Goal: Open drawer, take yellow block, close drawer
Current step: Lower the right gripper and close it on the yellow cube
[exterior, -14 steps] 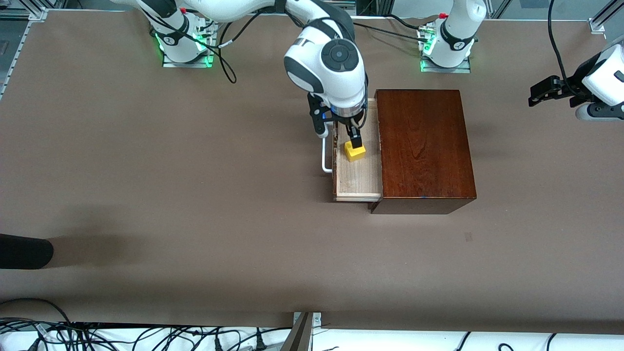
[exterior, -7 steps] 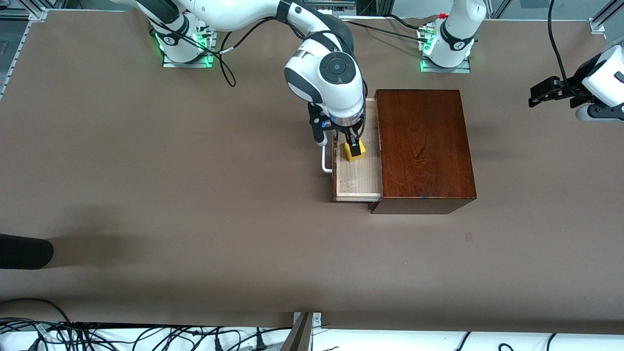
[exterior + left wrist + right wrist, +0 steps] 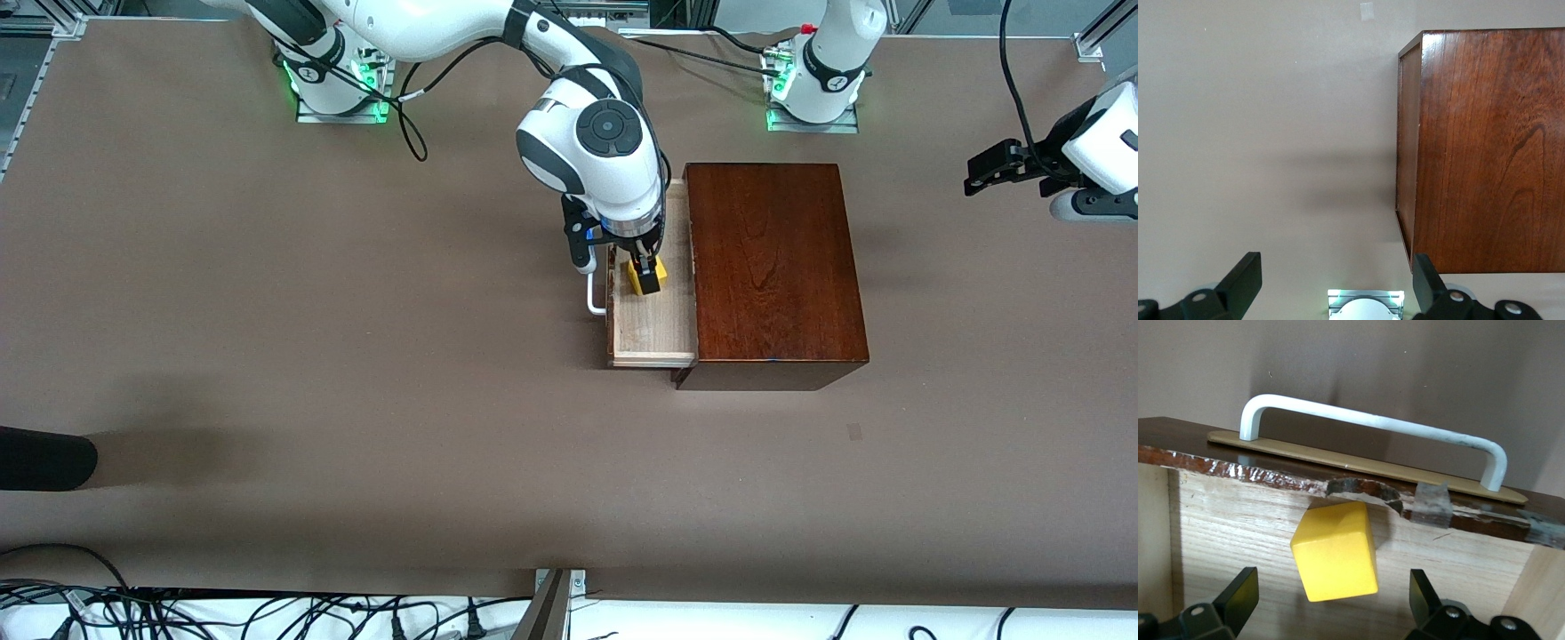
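Right gripper [image 3: 646,271], fingers spread wide, has sunk around the yellow block [image 3: 642,274] in the open drawer [image 3: 651,329]; I judge closing comes next; left gripper [image 3: 987,167] waits, spread too.

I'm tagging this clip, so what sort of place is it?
Most likely a robotics lab workbench: two arm bases bolted to a brown table, loose cables along its edge, and a lone wooden box with its drawer open as a test prop.
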